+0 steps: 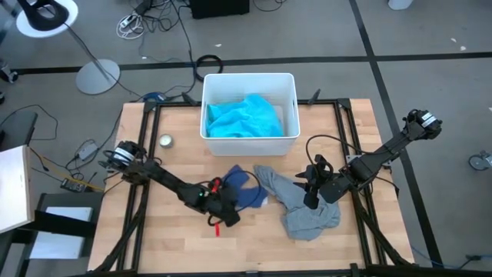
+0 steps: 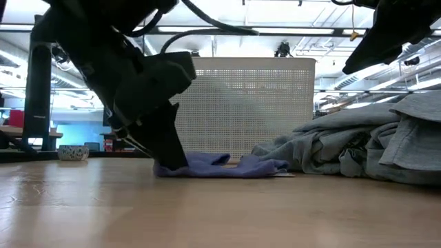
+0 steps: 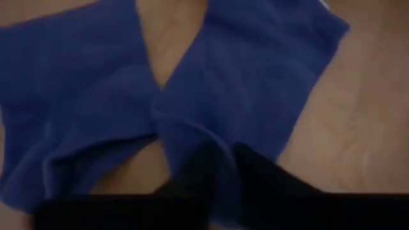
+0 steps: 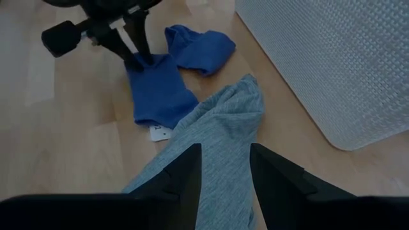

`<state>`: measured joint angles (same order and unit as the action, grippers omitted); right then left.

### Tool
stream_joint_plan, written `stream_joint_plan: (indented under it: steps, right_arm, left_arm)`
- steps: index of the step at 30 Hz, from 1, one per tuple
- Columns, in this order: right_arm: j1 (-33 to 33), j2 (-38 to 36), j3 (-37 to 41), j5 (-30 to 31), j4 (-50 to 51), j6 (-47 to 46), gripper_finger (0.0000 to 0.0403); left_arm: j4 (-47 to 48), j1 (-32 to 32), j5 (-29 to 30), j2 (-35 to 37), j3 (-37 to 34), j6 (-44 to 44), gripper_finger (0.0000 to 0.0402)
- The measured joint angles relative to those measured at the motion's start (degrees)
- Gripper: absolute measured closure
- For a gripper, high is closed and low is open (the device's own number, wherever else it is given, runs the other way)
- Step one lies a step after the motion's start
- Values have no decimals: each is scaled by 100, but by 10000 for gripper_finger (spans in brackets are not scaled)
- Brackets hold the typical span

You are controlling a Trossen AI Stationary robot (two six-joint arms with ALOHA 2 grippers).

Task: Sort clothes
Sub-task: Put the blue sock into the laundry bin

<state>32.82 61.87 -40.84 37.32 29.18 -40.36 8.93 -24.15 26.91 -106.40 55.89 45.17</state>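
The blue piece (image 1: 247, 185) lies flat on the table's middle; it also shows in the right wrist view (image 4: 160, 89). My left gripper (image 3: 227, 166) is down on its near-left part, shut on it. The grey top (image 1: 304, 204) lies crumpled to its right, one sleeve reaching toward the blue piece. My right gripper (image 4: 225, 169) hangs open above the grey top (image 4: 223, 121), its fingers on either side of a strip of it, apart from it. The turquoise shirt (image 1: 244, 117) lies in the white bin (image 1: 288, 85). The navy piece and the socks are out of view. My left gripper pinches a raised fold of the blue piece (image 3: 211, 137) between its two fingers, near the piece's near-left edge (image 4: 142, 64). The fingers (image 2: 169, 155) slant down from the table's left. The piece lies on the table (image 2: 227, 165), slack.
The white bin stands at the table's far middle, just behind the clothes. A small round object (image 1: 165, 141) sits at the far left. A white tag (image 4: 158, 133) lies between the blue piece and the grey top. Bare wood lies along the near edge.
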Motion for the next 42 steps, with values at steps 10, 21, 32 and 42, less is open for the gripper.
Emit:
stream_joint_plan:
  steps: [10,21,32,42]
  right_arm:
    - [0,0,0,2,1,2,269]
    - [0,0,0,20,-53,2,269]
    - [0,0,0,19,-56,6,269]
    - [0,0,0,15,-49,44,269]
  left_arm:
    - [1348,-34,222,741,1293,-1090,398]
    - [2943,749,1845,1605,3890,-3555,400]
    - [3179,2722,1236,1616,4830,-4606,383]
    - [3979,3631,-976,1559,4658,-3592,302]
